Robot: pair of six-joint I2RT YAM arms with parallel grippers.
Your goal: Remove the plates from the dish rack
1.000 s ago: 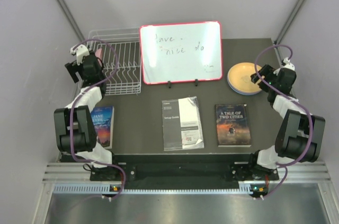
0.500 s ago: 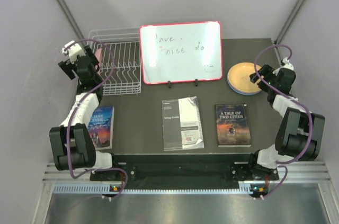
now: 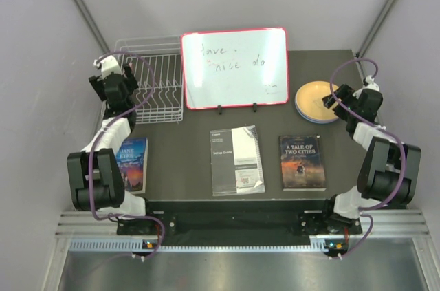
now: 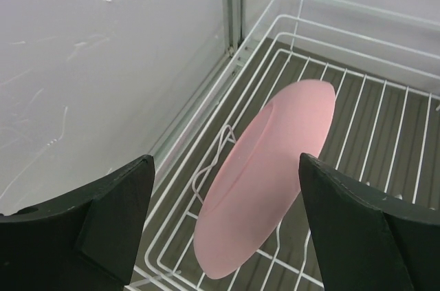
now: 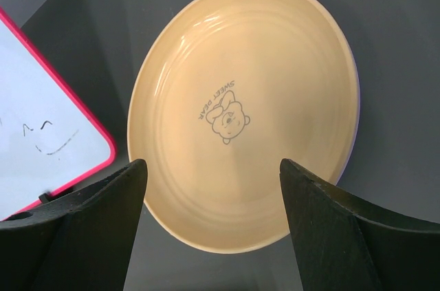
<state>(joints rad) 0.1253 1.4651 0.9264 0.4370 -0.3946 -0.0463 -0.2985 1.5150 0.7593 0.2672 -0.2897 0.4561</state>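
A: Near edge of the table?
B: Three flat items in a row. Jane Eyre book on the left, by the left arm. Setup guide in the centre. Tale of Two Cities book on the right.
A: Right side?
B: Right gripper hangs over the tan plate. Jaws are spread wide with nothing in them, and I see no contact. The plate lies flat, face up, at the far right of the table.
A: Anything under it?
B: Lavender plate, only a sliver of rim showing. Can't tell if more is stacked below.
A: Left side?
B: Left gripper is at the left end of the dish rack, in the far left corner. Jaws are wide apart and empty. The pink plate sits beyond the fingertips, in line with the gap, not gripped.
A: Plate pose?
B: On edge, leaning, in the rack's slots on the side nearest the wall.
A: Farthest back?
B: Whiteboard, red frame, upright on its stand, between the rack and the tan plate. It covers the rack's right end in the top view.
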